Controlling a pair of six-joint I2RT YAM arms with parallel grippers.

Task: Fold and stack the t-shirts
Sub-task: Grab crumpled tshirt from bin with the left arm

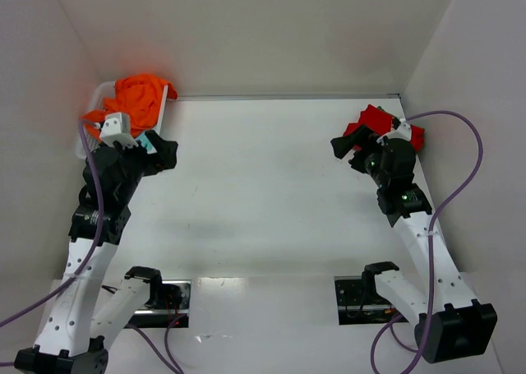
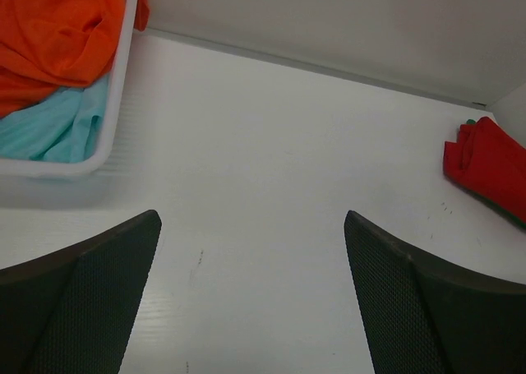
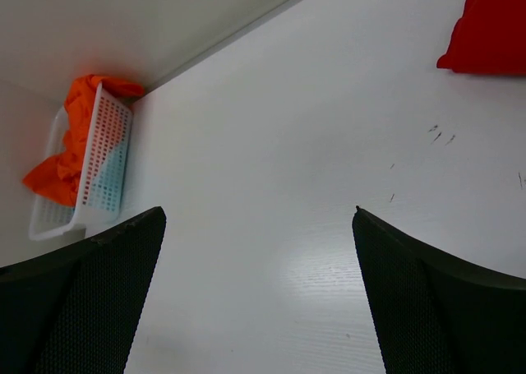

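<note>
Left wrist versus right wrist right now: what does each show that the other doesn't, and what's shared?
Only left wrist: the inside of the basket, where a teal cloth lies partly under the orange t-shirt. Only right wrist: the basket's mesh side wall from outside, with the orange t-shirt spilling over its rim. Both: the red t-shirt on the table, apart from the basket, and the open, empty fingers of the left gripper and right gripper respectively.

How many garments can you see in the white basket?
2. An orange t-shirt is heaped on top, and a pale turquoise garment lies partly under it. Others may be hidden beneath.
</note>
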